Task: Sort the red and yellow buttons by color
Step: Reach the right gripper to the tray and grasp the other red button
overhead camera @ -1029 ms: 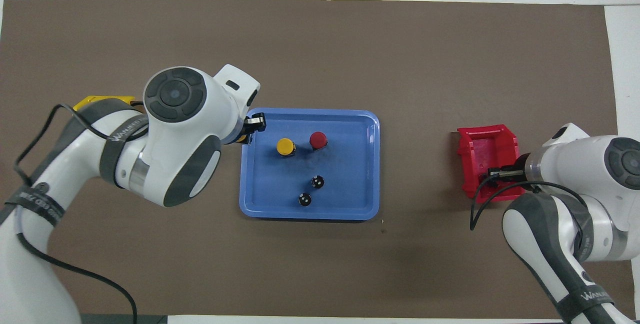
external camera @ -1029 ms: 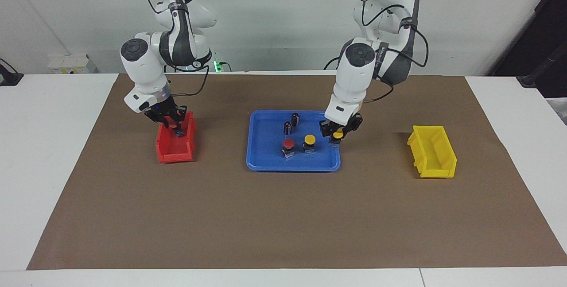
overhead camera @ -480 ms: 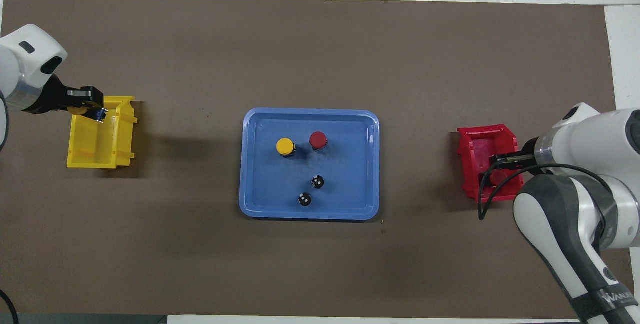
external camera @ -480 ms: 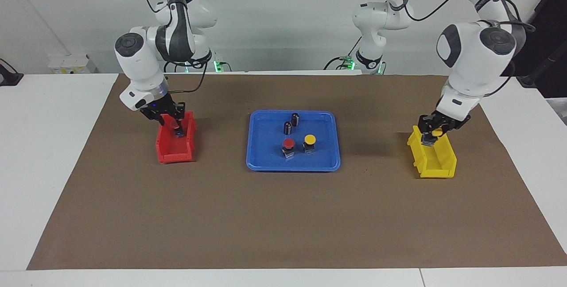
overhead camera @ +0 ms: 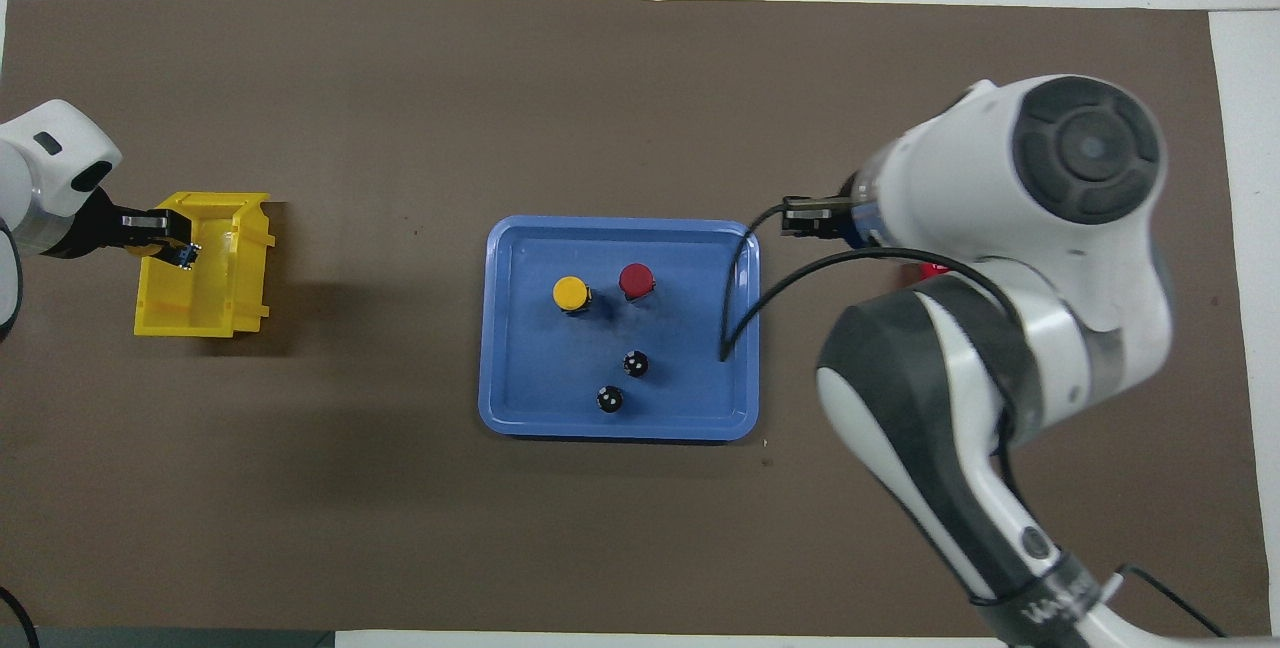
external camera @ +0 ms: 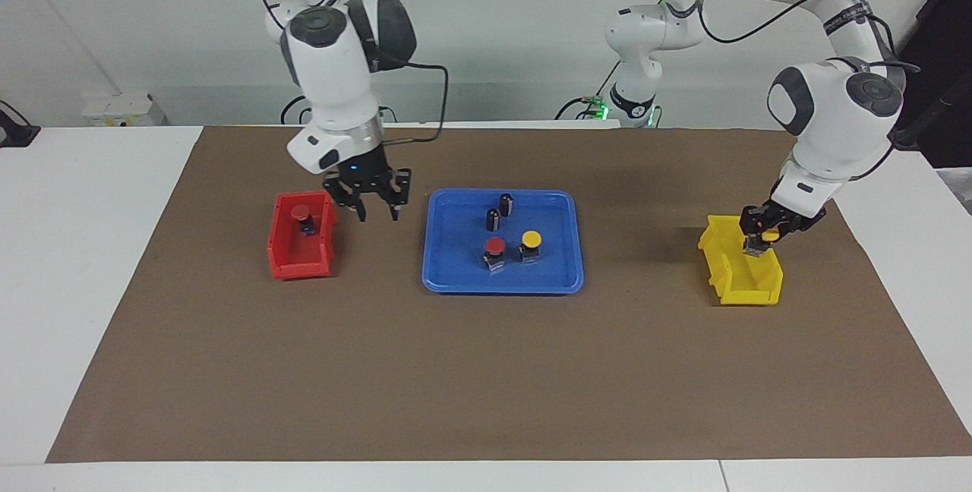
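Only the facing view shows the red plastic bin whole, at centre left of the frame, with a red-capped push-button on a black base sitting inside it near the end closest to the robots; in the overhead view the right arm's bulk hides that bin, leaving a red sliver at centre right. The right claw hangs with its fingers spread wide and holding nothing, over the brown paper mat between the red bin and the blue plastic tray; from overhead only its dark tip shows. At centre right of the facing view the left claw is low over the yellow plastic bin, pinching a yellow-capped push-button; the overhead view puts it at the edge of that bin.

On the tray stand a second red-capped button and a second yellow-capped button side by side, with two small dark cylinders nearer the robots. The mat covers a white table.
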Tool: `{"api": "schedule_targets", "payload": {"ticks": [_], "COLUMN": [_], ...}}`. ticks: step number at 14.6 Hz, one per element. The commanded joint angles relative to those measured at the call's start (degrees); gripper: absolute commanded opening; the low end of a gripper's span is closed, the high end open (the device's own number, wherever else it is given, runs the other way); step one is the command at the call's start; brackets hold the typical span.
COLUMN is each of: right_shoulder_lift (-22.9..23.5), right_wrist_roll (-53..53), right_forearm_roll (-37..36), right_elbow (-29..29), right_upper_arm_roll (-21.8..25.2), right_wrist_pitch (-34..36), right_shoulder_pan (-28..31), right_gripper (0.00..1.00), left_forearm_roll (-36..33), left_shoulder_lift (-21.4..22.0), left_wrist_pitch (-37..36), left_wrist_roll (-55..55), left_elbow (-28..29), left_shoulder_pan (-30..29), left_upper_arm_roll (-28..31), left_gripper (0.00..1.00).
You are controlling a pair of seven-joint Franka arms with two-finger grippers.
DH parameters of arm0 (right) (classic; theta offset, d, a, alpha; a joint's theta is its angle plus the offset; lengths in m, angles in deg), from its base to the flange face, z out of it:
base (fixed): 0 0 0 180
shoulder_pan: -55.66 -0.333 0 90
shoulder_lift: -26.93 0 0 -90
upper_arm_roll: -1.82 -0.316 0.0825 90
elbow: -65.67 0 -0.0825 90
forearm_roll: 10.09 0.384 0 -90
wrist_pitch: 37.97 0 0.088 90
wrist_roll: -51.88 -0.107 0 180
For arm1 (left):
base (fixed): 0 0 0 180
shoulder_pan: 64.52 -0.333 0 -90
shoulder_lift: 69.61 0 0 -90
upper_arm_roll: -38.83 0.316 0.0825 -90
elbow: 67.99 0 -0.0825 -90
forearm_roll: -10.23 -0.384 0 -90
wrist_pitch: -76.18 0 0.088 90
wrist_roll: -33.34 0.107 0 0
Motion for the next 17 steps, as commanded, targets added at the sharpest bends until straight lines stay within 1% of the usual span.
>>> {"api": "schedule_targets", "payload": {"ticks": [1,2,3,5,7,8,9,10,12,16,17], "right_shoulder_lift": [11.3,13.6,15.2,16.1,16.3,16.3,16.3,16.0,15.3,15.1,15.1], "right_wrist_roll": [-9.5,-13.0,-14.9,-16.5,-16.8,-16.9,-16.8,-16.9,-16.8,-16.9,-16.9], "right_forearm_roll": [-6.2,-7.9,-9.1,-9.5,-9.4,-9.4,-9.5,-9.4,-9.5,-9.5,-9.5], "right_elbow": [-8.8,-9.0,-9.9,-9.7,-8.9,-7.9,-6.8,-4.9,-2.0,-0.6,-0.1], "right_upper_arm_roll": [-0.2,-0.2,-0.2,-0.3,-0.2,-0.3,-0.3,-0.3,-0.3,-0.3,-0.3], "right_wrist_pitch": [0.2,-0.7,-1.7,-4.2,-4.7,-5.1,-6.6,-7.9,-10.0,-11.1,-11.8], "right_shoulder_pan": [-6.5,-8.8,-9.7,-10.3,-12.1,-12.1,-12.2,-12.2,-12.2,-12.5,-12.5], "right_gripper": [0.58,0.58,0.58,0.58,0.58,0.59,0.62,0.63,0.63,0.64,0.64], "left_forearm_roll": [-0.3,-0.3,-0.3,-0.3,-0.2,-0.2,-0.2,-0.2,-0.2,0.5,0.5], "left_shoulder_lift": [1.2,1.0,1.0,0.5,0.3,0.4,0.4,0.3,0.2,0.2,0.5], "left_wrist_pitch": [5.1,7.1,8.5,9.7,10.3,10.7,11.0,10.8,10.8,9.1,5.8], "left_wrist_roll": [1.5,1.5,1.7,1.4,1.0,1.0,1.0,1.0,0.8,0.3,0.4], "left_elbow": [5.6,7.5,8.6,9.7,10.5,11.1,11.1,10.9,10.4,8.0,6.0], "left_shoulder_pan": [-1.4,-1.3,-1.4,-1.4,-1.4,-1.4,-1.4,-1.4,-1.4,-1.5,-1.4], "left_upper_arm_roll": [-0.7,-0.7,-0.7,-0.7,-0.7,-0.7,-0.7,-0.7,-0.7,-0.7,-0.7], "left_gripper": [0.01,0.01,0.01,0.01,0.01,0.08,0.37,0.55,0.63,0.63,0.67]}}
